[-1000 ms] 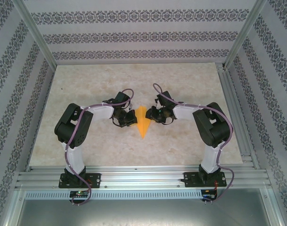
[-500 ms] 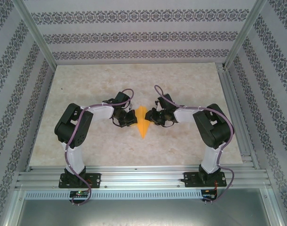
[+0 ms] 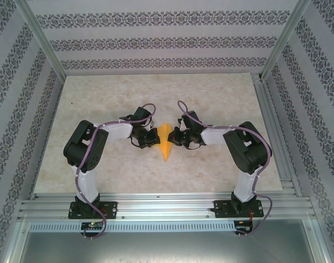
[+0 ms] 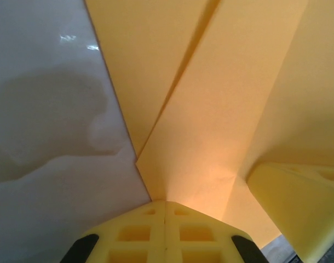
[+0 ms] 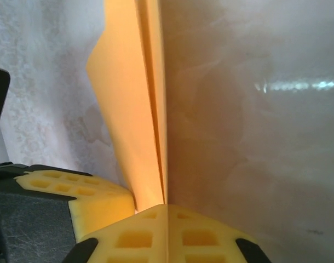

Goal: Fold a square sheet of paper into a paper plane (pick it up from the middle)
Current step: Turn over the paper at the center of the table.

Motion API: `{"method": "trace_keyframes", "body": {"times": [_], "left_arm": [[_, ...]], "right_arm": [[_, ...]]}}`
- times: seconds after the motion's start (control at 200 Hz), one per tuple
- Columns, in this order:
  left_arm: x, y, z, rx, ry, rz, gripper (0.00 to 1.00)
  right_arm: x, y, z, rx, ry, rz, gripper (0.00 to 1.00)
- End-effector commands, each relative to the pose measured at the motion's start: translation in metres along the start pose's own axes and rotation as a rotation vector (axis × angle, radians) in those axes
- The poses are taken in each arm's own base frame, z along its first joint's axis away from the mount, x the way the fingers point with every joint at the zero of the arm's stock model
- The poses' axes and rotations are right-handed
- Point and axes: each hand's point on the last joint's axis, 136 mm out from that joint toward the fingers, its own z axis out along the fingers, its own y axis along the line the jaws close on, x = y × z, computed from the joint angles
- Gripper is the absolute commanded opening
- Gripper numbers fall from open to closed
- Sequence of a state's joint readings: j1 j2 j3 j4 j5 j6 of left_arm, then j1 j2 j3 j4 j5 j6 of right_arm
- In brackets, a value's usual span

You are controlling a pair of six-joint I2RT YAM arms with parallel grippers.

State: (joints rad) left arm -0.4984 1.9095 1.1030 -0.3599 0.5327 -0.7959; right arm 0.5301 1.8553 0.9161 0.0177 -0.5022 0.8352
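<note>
Top external view, item by item as I read it from the remote station.

Left hand (image 3: 151,137): one. Low over the tabletop (image 3: 101,98), tips against the left flank of the paper plane (image 3: 165,143). On the left wrist camera its two yellow pads (image 4: 145,233) stand pressed together with no gap. The orange-yellow paper meets them right at the tips. I cannot tell whether a layer is pinched between them or whether they only rest against it.

Right hand (image 3: 178,137): one. Opposite the left, tips against the right flank of the same paper. On the right wrist camera its pads (image 5: 191,235) are also fully together. The paper's layered edge runs straight into the seam between them. Whether it is clamped there I cannot tell.

Each wrist camera also catches a yellow pad of the other hand just beside the paper.

Paper plane: one. Orange-yellow, a narrow dart in outline, lying at the middle of the tabletop between the two hands and touched by both. Folded layers and a crease line show on the left wrist camera.

Orientation: long axis runs from the far side to the near side of the tabletop. The sharp tip points toward the arm bases at the near edge, and the wider end faces the back wall.

Arms: two, bent inward toward the centre.
</note>
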Motion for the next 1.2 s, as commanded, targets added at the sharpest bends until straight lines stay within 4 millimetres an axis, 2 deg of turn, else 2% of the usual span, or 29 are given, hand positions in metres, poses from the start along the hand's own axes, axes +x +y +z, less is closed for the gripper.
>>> {"method": "trace_keyframes", "body": {"times": [0.0, 0.165, 0.3, 0.43, 0.49, 0.555, 0.694, 0.854, 1.024, 1.194], "left_arm": [[-0.004, -0.028, -0.021, 0.103, -0.039, 0.02, 0.09], [-0.008, -0.06, -0.052, 0.198, -0.099, 0.057, 0.26], [-0.008, -0.073, -0.072, 0.23, -0.138, 0.078, 0.31], [-0.012, -0.061, -0.085, 0.198, -0.197, 0.041, 0.3], [-0.015, -0.046, -0.09, 0.158, -0.226, -0.004, 0.29], [-0.018, -0.026, -0.092, 0.116, -0.239, -0.064, 0.27], [-0.02, 0.012, -0.089, 0.097, -0.242, -0.199, 0.21], [-0.022, 0.035, -0.088, 0.115, -0.251, -0.282, 0.21], [-0.021, 0.032, -0.088, 0.135, -0.24, -0.273, 0.25], [-0.021, 0.025, -0.087, 0.162, -0.218, -0.254, 0.27]], "right_arm": [[-0.008, 0.015, -0.019, 0.026, -0.031, -0.088, 0.01], [-0.012, 0.015, -0.048, 0.171, -0.031, -0.196, 0.0], [-0.014, 0.009, -0.075, 0.328, -0.034, -0.269, 0.0], [-0.013, 0.005, -0.099, 0.519, -0.029, -0.358, 0.0], [-0.013, 0.001, -0.11, 0.651, -0.024, -0.408, 0.0], [-0.01, 0.001, -0.111, 0.738, -0.004, -0.456, 0.0], [0.002, 0.007, -0.09, 0.803, 0.037, -0.524, 0.0], [0.024, 0.022, -0.052, 0.816, 0.104, -0.6, 0.02], [0.045, 0.033, -0.022, 0.812, 0.154, -0.647, 0.06], [0.053, 0.034, -0.015, 0.782, 0.155, -0.626, 0.15]]}}
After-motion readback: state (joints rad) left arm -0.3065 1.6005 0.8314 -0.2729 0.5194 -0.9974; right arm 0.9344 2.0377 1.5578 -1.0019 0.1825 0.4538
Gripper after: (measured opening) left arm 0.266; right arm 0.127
